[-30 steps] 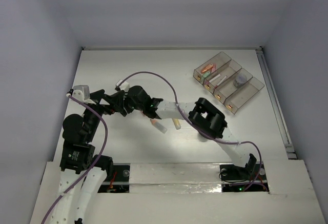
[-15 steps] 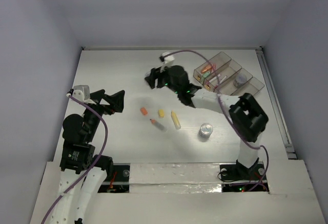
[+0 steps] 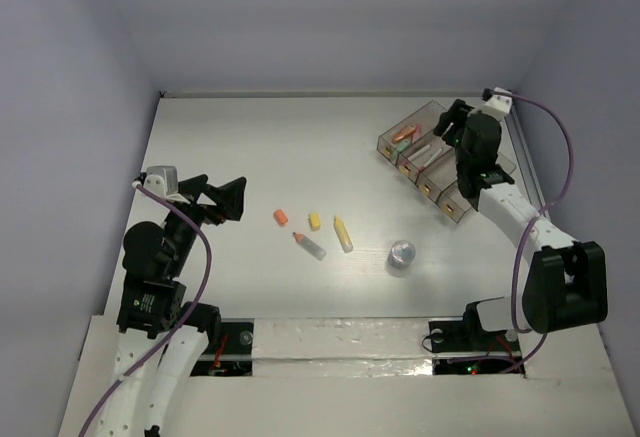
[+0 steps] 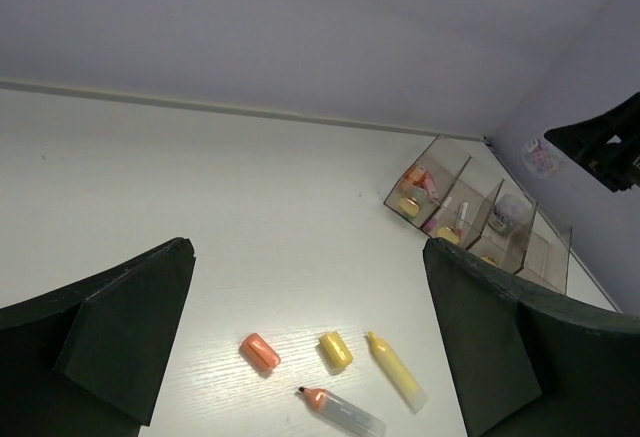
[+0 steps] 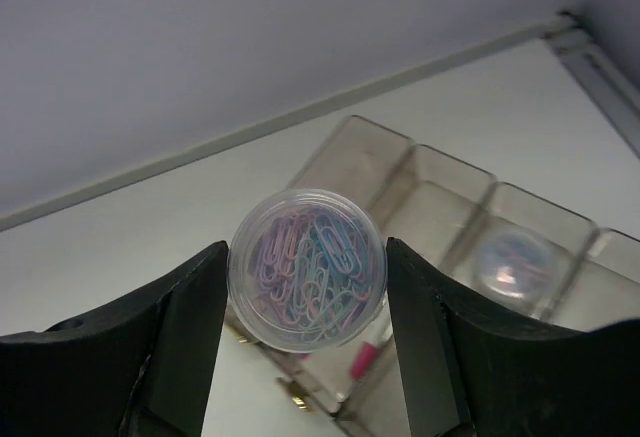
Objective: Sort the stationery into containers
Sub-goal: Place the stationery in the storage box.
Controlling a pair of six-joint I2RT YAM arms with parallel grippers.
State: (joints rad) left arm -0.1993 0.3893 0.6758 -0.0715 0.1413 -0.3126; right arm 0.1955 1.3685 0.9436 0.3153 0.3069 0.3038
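Observation:
My right gripper (image 5: 306,269) is shut on a round clear tin of coloured paper clips (image 5: 306,279), held in the air above the row of smoky containers (image 5: 440,207). Another round tin (image 5: 512,261) lies in one bin. In the top view the right gripper (image 3: 456,123) hangs over the containers (image 3: 432,115) at the far right. My left gripper (image 3: 232,199) is open and empty at the left. On the table lie an orange cap (image 3: 281,217), a yellow cap (image 3: 314,221), a yellow marker (image 3: 343,234), an orange-tipped clear marker (image 3: 309,245) and a silver tin (image 3: 402,253).
The left wrist view looks between its open fingers (image 4: 130,327) at the orange cap (image 4: 260,352), yellow cap (image 4: 336,349), yellow marker (image 4: 395,372) and the containers (image 4: 480,222). Walls enclose the white table (image 3: 250,147); a rail (image 3: 535,197) runs along its right edge.
My right arm has swung from the left-middle of the table across to above the containers at the far right. The left arm has not moved.

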